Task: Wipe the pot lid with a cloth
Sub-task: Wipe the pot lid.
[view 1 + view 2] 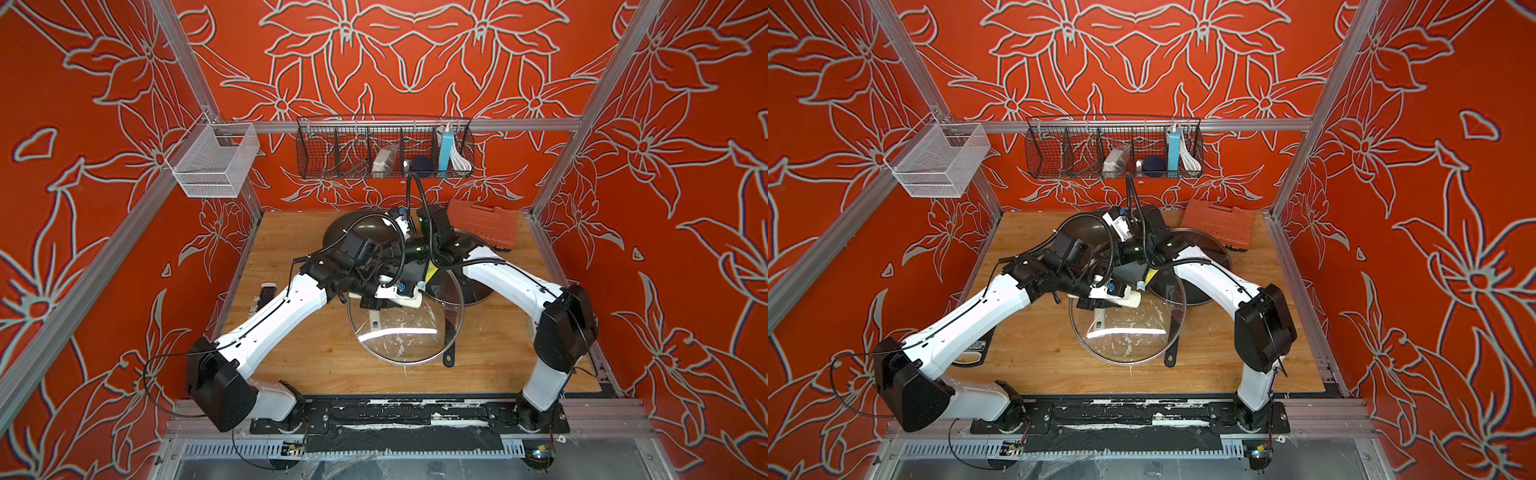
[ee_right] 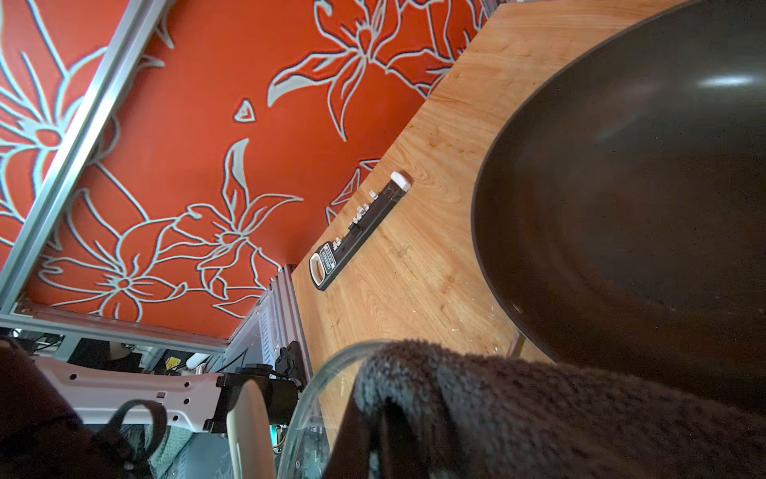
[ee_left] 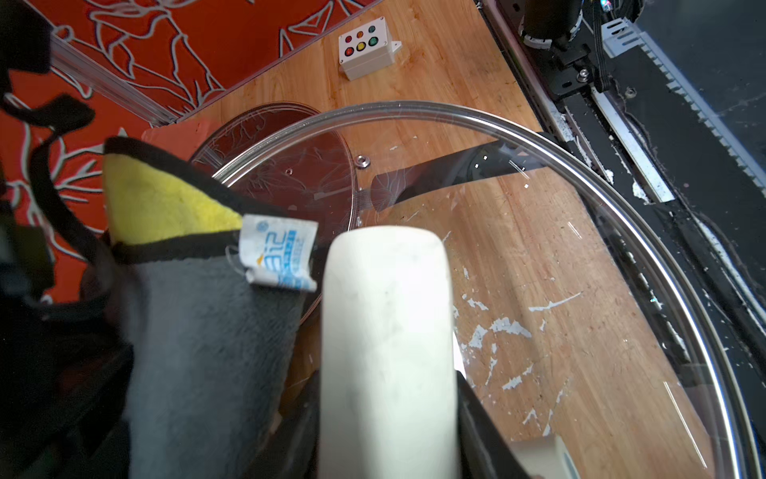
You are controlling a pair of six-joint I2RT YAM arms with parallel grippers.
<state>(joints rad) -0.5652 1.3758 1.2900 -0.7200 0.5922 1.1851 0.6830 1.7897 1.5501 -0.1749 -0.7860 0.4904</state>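
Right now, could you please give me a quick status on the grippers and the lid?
Left gripper holds pot lid by handle, tilted. Right gripper shut on cloth, at the lid's rim. Second glass lid and wok close behind.

The lid (image 1: 405, 332) is clear, smooth glass with a shiny metal rim and a matt cream handle (image 3: 385, 331). The cloth (image 3: 207, 331) is fluffy grey pile with a yellow back and black stitched edge. The bench (image 1: 311, 365) is scuffed, grained wood flecked white; the pan (image 2: 642, 186) is smooth, dark and glossy.
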